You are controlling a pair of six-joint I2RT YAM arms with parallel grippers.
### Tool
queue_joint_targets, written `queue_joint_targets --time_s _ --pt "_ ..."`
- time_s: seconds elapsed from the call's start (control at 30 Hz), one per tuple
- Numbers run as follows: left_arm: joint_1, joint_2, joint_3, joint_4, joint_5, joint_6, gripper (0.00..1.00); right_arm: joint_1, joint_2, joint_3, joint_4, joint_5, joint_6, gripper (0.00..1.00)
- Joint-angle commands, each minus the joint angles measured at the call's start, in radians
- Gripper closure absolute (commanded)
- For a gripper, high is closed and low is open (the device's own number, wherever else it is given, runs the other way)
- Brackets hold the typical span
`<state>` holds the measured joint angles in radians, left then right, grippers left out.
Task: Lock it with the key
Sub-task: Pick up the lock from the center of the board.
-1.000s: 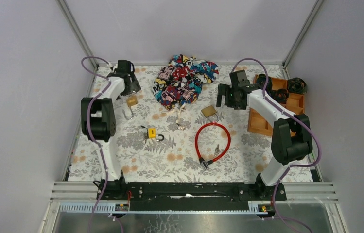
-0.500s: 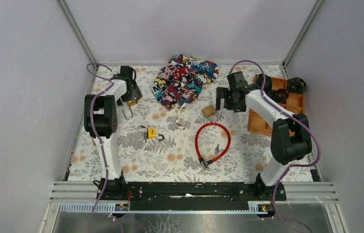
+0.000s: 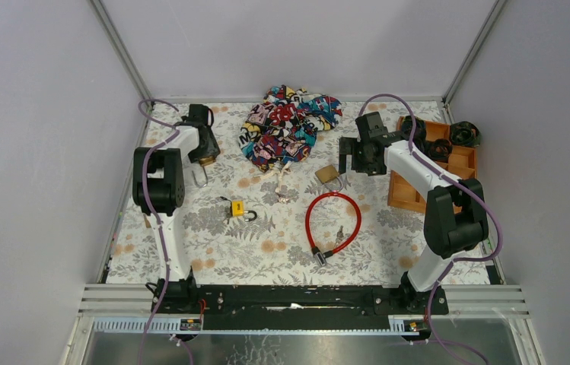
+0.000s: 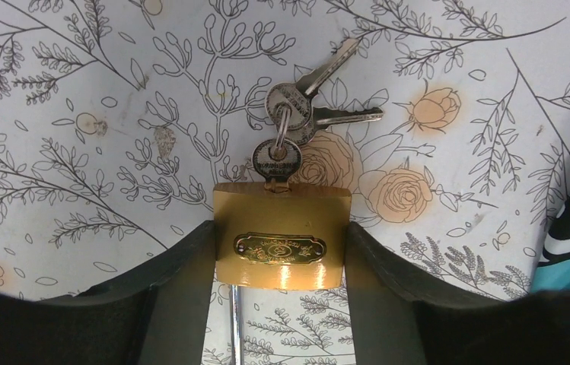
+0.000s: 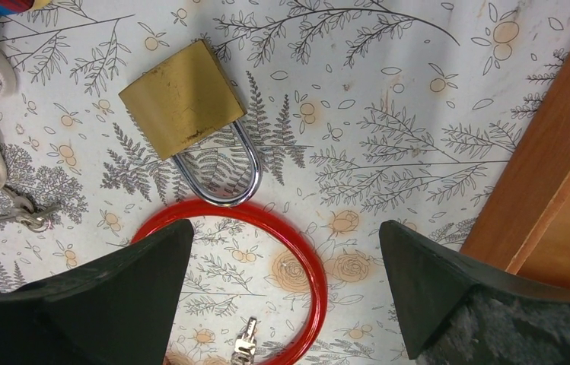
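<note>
Far left of the worktop [image 3: 281,243], flat on the flowered cover: brass padlock [image 4: 281,209], pinched across both flanks of its body by the left claw [image 4: 280,262], fingers [image 4: 183,289] flush against the metal. Key [image 4: 276,158] seated in the keyway at the end facing away from the wrist, two spares [image 4: 320,91] fanned out on the ring beyond. Shackle [image 4: 234,319] barely glimpsed between the fingers; open, not snapped home. Probably heavy for its bulk, rigid, polished and slick on the broad faces, so best held as here, square across the flat sides, leaving the key's bow free. Thin, small bow: calls for a fingertip pinch and a clean twist, with the loose spares apt to snag. Right claw [image 5: 285,232] spread wide and empty, hovering over a second padlock [image 5: 183,99] and a red cable [image 5: 297,251], well apart from the first.
</note>
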<state>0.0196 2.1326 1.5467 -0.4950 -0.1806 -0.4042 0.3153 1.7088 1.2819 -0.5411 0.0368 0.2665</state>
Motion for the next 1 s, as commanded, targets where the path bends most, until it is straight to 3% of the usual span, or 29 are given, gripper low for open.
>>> queue_joint_targets --time_s 0.0,0.13,0.27,0.33,0.47,0.57,0.73,0.83,0.97 --pt "0.003 0.027 -0.051 0.064 0.086 0.058 0.99 0.004 -0.049 0.049 -0.007 0.034 -0.026 0.00" --pt "0.001 -0.081 -0.120 0.138 0.173 0.130 1.00 0.004 -0.079 0.058 -0.008 -0.014 -0.067 0.00" --pt "-0.015 -0.246 -0.189 0.159 0.259 0.371 1.00 0.013 -0.154 0.059 0.043 -0.173 -0.116 0.01" --pt "-0.016 -0.351 -0.244 0.144 0.315 0.547 1.00 0.018 -0.201 0.057 0.086 -0.290 -0.127 0.01" --pt "-0.127 -0.676 -0.428 0.162 0.435 1.047 1.00 0.072 -0.276 0.062 0.194 -0.475 -0.071 0.03" --pt "-0.228 -0.924 -0.584 0.241 0.584 1.358 1.00 0.159 -0.285 0.067 0.302 -0.515 0.003 0.03" --pt "-0.360 -1.234 -0.762 0.315 0.811 1.734 1.00 0.299 -0.245 0.144 0.401 -0.547 0.097 0.03" --pt "-0.405 -1.320 -0.794 0.333 0.862 1.841 1.00 0.356 -0.236 0.150 0.459 -0.559 0.127 0.02" --pt "-0.452 -1.354 -0.791 0.333 0.854 1.871 1.00 0.436 -0.220 0.124 0.511 -0.566 0.152 0.02"
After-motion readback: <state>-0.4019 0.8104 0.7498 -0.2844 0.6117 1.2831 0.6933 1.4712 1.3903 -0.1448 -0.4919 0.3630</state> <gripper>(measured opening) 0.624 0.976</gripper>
